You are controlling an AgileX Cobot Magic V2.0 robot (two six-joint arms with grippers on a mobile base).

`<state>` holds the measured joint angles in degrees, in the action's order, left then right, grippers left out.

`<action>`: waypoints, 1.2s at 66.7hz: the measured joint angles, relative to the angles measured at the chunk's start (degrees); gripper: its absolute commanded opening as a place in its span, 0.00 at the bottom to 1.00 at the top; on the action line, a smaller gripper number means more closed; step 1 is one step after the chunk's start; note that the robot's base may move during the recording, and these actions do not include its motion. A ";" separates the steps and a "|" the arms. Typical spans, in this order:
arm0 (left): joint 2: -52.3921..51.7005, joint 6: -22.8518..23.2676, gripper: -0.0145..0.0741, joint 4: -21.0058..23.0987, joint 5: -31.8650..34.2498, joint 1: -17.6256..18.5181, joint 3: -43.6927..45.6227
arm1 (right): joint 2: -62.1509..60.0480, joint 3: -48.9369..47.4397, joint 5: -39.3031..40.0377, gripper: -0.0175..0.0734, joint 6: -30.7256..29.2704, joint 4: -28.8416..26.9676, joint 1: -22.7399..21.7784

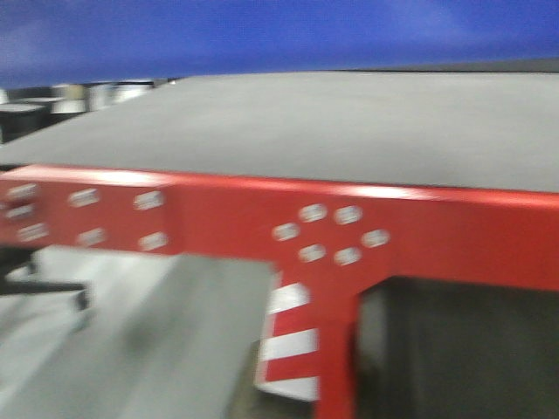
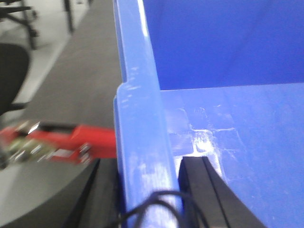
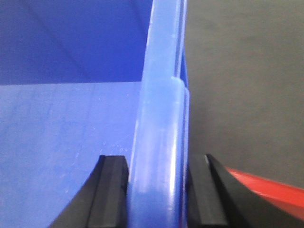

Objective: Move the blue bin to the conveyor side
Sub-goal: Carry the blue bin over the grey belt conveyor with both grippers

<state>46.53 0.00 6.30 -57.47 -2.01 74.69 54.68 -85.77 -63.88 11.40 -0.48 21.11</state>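
Observation:
The blue bin (image 1: 262, 30) fills the top strip of the blurred front view, over the far part of the conveyor (image 1: 306, 122), a wide dark grey belt. Whether the bin rests on the belt I cannot tell. My left gripper (image 2: 147, 164) is shut on the bin's (image 2: 228, 57) left wall rim, one black finger inside and one outside. My right gripper (image 3: 156, 161) is shut on the bin's (image 3: 61, 118) right wall rim in the same way. The conveyor shows outside both walls (image 2: 80, 80) (image 3: 242, 80).
A red steel frame (image 1: 218, 218) with bolted plates edges the belt's near side and shows in both wrist views (image 2: 90, 140) (image 3: 266, 187). Its leg carries red-white stripes (image 1: 288, 345). Grey floor (image 1: 87, 349) lies below. A black chair (image 2: 9, 76) stands at the far left.

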 measured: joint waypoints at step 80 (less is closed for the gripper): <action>0.00 0.00 0.14 0.19 0.00 0.00 0.00 | 0.00 0.00 0.00 0.11 0.00 0.13 0.00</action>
<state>46.53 0.00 6.49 -57.47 -2.01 74.69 54.68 -85.77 -63.88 11.40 -0.35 21.11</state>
